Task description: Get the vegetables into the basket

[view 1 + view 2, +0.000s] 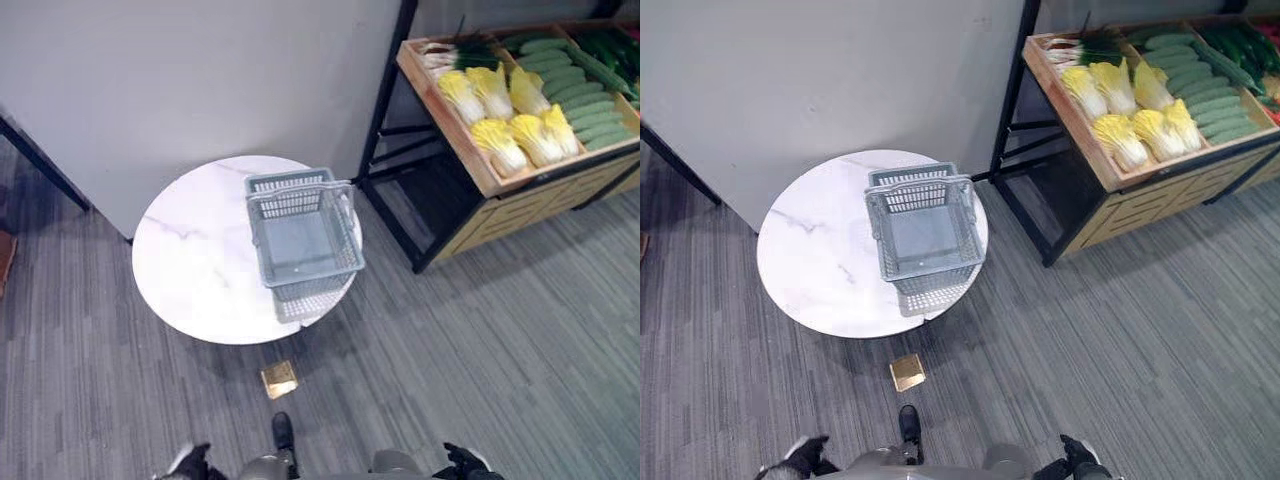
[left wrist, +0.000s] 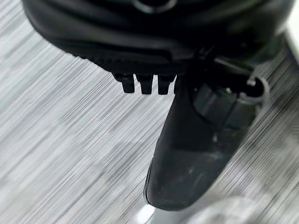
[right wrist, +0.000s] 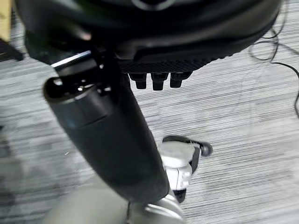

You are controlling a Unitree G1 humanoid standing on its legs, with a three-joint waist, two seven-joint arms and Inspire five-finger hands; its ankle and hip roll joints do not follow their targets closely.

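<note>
Round table: basket empty | left hand, right hand: relaxed, holding nothing

Grey basket on white marbled table; yellow cabbages, green cucumbers (wooden shelf)

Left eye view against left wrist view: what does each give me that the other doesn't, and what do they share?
Left eye view: the empty grey basket on the round white table, the wooden rack stocked with napa cabbages and cucumbers, and a small brass-coloured square on the floor. Left wrist view: a close look at the left hand, thumb straight, holding nothing. Shared: the grey carpet and, at the eye view's lower edge, that same hand.
</note>
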